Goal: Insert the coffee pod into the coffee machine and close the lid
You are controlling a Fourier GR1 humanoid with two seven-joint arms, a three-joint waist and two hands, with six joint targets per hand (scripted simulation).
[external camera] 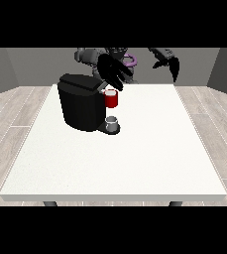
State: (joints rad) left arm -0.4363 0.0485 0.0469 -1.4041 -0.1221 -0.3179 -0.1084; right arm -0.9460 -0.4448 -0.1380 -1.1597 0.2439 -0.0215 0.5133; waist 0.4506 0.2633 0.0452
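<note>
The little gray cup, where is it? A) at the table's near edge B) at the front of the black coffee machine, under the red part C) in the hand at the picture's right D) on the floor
B: the gray cup stands at the front base of the coffee machine, just below the red part.

- Light is even and bright on the white table (135, 154); no glare
- The black machine (80, 106) shows little surface detail; edges look straight

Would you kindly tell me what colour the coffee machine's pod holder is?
The pod holder is red, seen in the front view.
</note>
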